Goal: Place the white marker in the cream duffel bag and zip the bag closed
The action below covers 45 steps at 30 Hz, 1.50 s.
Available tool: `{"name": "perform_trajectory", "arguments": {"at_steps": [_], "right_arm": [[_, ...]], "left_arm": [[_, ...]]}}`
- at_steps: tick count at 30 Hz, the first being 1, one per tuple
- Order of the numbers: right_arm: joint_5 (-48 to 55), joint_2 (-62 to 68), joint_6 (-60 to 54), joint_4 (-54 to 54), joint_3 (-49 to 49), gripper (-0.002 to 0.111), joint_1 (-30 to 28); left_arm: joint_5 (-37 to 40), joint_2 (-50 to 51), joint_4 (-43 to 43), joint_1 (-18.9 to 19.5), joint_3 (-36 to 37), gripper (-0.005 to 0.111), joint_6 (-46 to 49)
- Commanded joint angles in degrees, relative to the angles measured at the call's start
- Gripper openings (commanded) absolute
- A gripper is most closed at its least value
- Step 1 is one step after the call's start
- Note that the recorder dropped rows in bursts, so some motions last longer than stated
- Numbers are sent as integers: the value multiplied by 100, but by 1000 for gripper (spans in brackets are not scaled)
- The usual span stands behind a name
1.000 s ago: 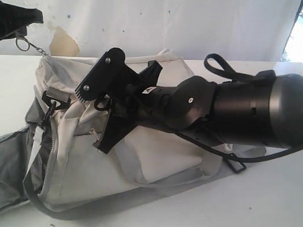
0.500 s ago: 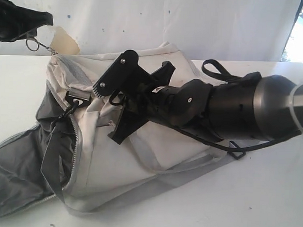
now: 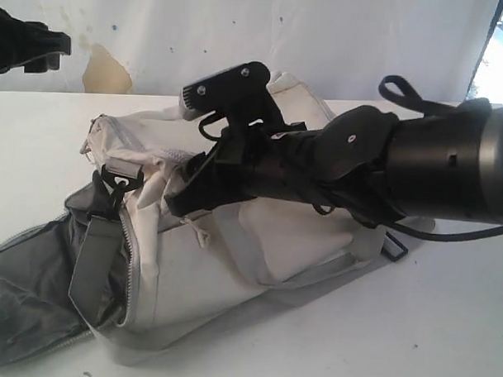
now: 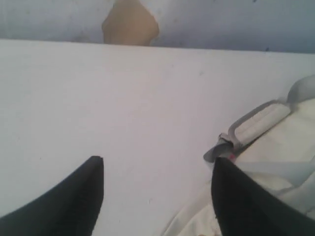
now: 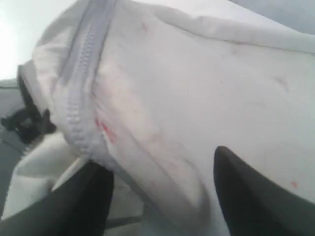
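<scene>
It appears to be a robot test bench in a lab: a plain white surface [image 3: 445, 328], a stained, speckled white wall [image 3: 364, 43] with a torn tan patch [image 3: 105, 72], and a black robot arm [image 3: 434, 170] above the surface.

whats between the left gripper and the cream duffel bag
Nothing but bare white table. In the left wrist view the left gripper hangs open over tabletop beside the cream duffel bag; the exterior view shows the gap empty.

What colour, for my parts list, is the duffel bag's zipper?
The zipper is light grey on the cream duffel bag; right wrist view shows it best.
</scene>
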Motion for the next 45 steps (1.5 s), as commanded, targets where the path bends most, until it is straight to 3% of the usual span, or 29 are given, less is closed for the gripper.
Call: {"name": "perform_trajectory", "arguments": {"at_steps": [1, 10, 17, 22, 27, 35, 45], "right_arm": [[299, -280, 200, 98, -92, 57, -71], [1971, -384, 1481, 76, -171, 57, -179], [3361, -384, 2399, -527, -649, 57, -737], [4475, -384, 3799, -2020, -1164, 55, -1196], [5291, -384, 4807, -3530, -1707, 44, -1596], [6040, -384, 5023, -3815, -2065, 28, -2375], [6940, -384, 5023, -3841, -2079, 26, -3578]], "left_arm": [[516, -54, 44, -2, -33, 68, 21], [985, -326, 10, -2, -45, 68, 21], [2185, -626, -129, -2, -381, 67, 21], [3138, -837, -158, -2, -631, 50, 292], [3573, -981, -158, -2, -627, 32, 294], [3704, -1003, -294, -2, -596, 0, 294], [3154, -1003, -164, -2, -596, 0, 295]]}}
